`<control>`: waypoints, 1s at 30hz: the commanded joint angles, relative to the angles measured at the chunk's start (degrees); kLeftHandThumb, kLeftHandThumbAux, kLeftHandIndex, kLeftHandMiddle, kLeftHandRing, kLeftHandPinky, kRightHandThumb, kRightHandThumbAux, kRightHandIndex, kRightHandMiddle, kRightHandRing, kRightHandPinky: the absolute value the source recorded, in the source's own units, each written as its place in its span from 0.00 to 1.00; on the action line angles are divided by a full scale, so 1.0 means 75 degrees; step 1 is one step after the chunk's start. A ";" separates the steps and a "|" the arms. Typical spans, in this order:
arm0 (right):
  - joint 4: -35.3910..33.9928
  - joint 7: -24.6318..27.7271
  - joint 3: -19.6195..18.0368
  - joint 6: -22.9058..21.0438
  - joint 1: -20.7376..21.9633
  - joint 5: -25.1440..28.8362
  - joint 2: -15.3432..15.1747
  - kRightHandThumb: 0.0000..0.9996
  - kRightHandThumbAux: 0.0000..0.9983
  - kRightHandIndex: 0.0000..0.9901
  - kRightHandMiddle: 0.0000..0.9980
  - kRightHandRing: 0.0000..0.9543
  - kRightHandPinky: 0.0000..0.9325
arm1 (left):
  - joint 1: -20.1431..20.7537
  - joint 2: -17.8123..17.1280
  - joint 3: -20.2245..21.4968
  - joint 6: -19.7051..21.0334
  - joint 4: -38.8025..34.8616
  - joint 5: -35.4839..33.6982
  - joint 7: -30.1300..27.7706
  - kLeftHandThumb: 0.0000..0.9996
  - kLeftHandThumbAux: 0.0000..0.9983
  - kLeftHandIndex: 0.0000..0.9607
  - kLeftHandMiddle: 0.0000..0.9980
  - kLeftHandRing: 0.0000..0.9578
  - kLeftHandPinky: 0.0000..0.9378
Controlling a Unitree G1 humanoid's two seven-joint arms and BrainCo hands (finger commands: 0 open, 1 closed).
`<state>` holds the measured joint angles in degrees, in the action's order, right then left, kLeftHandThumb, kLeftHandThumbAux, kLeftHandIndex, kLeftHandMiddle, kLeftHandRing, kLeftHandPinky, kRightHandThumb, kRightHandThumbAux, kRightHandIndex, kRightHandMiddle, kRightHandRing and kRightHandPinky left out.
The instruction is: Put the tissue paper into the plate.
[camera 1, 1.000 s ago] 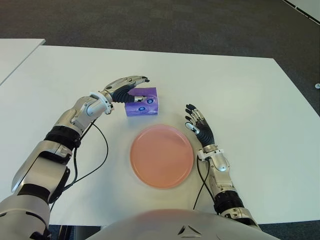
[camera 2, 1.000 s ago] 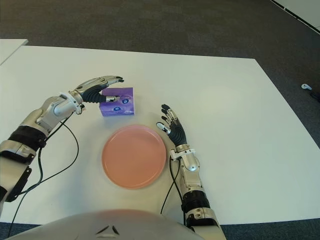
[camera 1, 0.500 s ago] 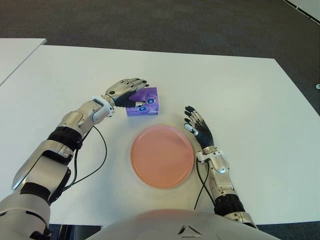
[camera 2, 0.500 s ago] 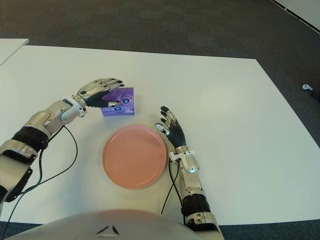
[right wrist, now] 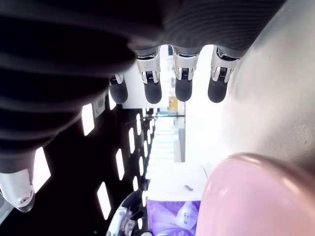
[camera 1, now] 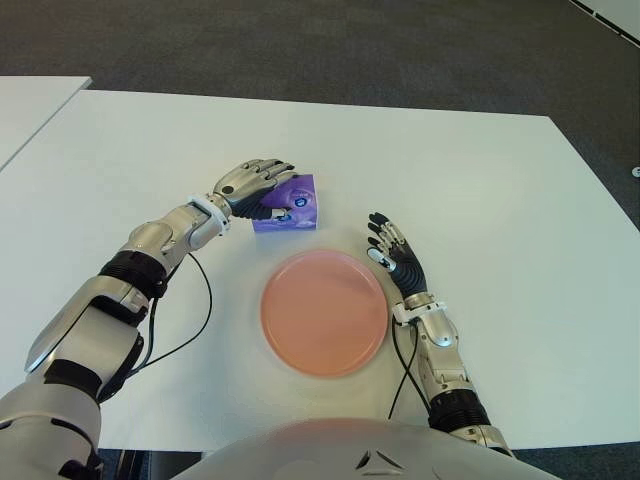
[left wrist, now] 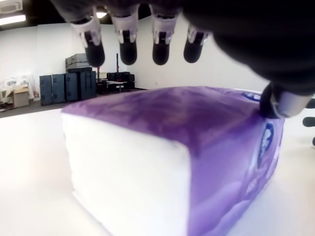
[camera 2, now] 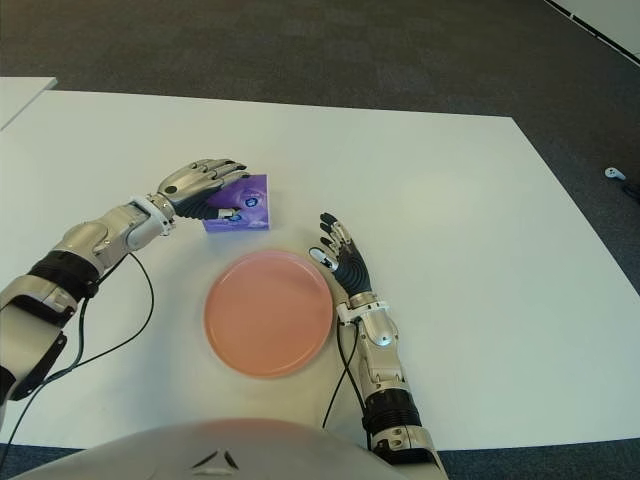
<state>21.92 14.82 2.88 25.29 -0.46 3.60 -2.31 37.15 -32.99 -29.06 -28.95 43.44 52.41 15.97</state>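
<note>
Right, I have the left hand [camera 1: 255, 185] draped over the tissue paper [camera 1: 292, 203], a purple pack lying flat on the white table [camera 1: 480, 180], roughly midway between the left and right edges and a little toward the far edge. The fingers [left wrist: 127, 46] arch over the top of the pack, and in the left wrist view their tips hang just above the purple face with a gap under them, while the thumb tip [left wrist: 283, 101] presses against the near side of the pack. So I read it as a hand cupped round the pack with the thumb touching, not clamped; the pack sits on the table, its white end facing the wrist camera.

The plate [camera 1: 323, 312], pink and round, lies on the table just nearer the front edge than the pack, the two close but apart. Nothing lies in it.

The right hand [camera 1: 394, 254] shows just beside the plate's right rim, fingers straight and spread, holding nothing. In the right wrist view its four fingertips [right wrist: 183, 86] stand in a loose row with the plate's pink rim below them and the purple pack farther off. I cannot tell whether this hand touches the table.

A black cable [camera 1: 190, 320] loops across the table from the left forearm toward the front edge.
</note>
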 commanded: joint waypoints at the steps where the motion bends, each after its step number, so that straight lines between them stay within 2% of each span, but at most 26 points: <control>1: 0.0333 0.0064 0.0100 -0.0319 -0.0487 -0.0076 -0.0033 0.00 0.52 0.00 0.00 0.00 0.00 | 0.0081 -0.0024 -0.0228 0.0122 0.0195 0.0254 0.0166 0.13 0.28 0.00 0.00 0.00 0.00; 16: 0.0174 0.0173 0.0142 -0.0453 -0.0558 -0.0019 -0.0070 0.00 0.54 0.00 0.00 0.00 0.00 | 0.0223 0.0048 -0.0380 -0.0020 0.0496 0.0087 0.0089 0.14 0.27 0.00 0.00 0.00 0.00; 22: 0.0330 0.0243 0.0209 0.0064 -0.0520 -0.0153 -0.0140 0.00 0.53 0.00 0.00 0.00 0.00 | 0.0211 0.0032 -0.0311 -0.0215 0.0490 -0.0161 -0.0079 0.15 0.27 0.00 0.00 0.00 0.00; 30: 0.0461 0.0173 0.0249 0.0311 -0.0484 -0.0283 -0.0186 0.00 0.53 0.00 0.00 0.00 0.00 | 0.0170 0.0008 -0.0249 -0.0386 0.0440 -0.0474 -0.0310 0.15 0.28 0.00 0.00 0.00 0.00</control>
<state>22.12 16.33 4.32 28.78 -1.46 2.46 -3.43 39.10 -32.93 -31.03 -31.28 46.32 49.63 15.23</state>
